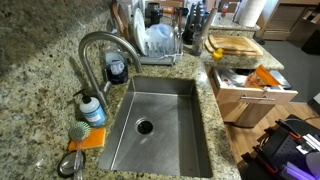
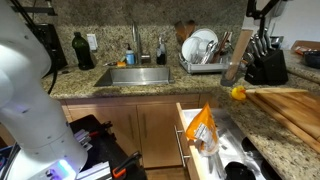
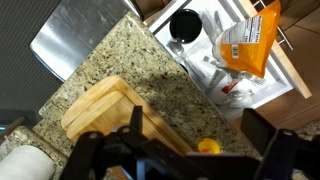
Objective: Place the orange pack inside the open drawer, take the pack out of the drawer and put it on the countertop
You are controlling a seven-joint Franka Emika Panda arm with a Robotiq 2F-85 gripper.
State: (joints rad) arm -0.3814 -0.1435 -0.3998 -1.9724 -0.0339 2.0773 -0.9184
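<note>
The orange pack [image 2: 201,125] stands tilted inside the open drawer [image 2: 181,142], free of any grip. It also shows in an exterior view [image 1: 263,76] and at the top right of the wrist view [image 3: 250,40]. The light wood drawer [image 1: 247,98] is pulled out beside the speckled granite countertop [image 1: 40,80]. My gripper [image 3: 175,150] hangs open above the countertop [image 3: 150,70] with nothing between its dark fingers [image 3: 265,130]. It is well apart from the pack.
A wooden cutting board [image 3: 105,112] lies on the counter beside the drawer, with a small yellow object [image 3: 208,147] near it. The steel sink [image 1: 160,125], faucet [image 1: 95,50], dish rack [image 2: 200,50] and knife block [image 2: 265,65] stand around. Black and clear items [image 3: 185,25] lie in the drawer.
</note>
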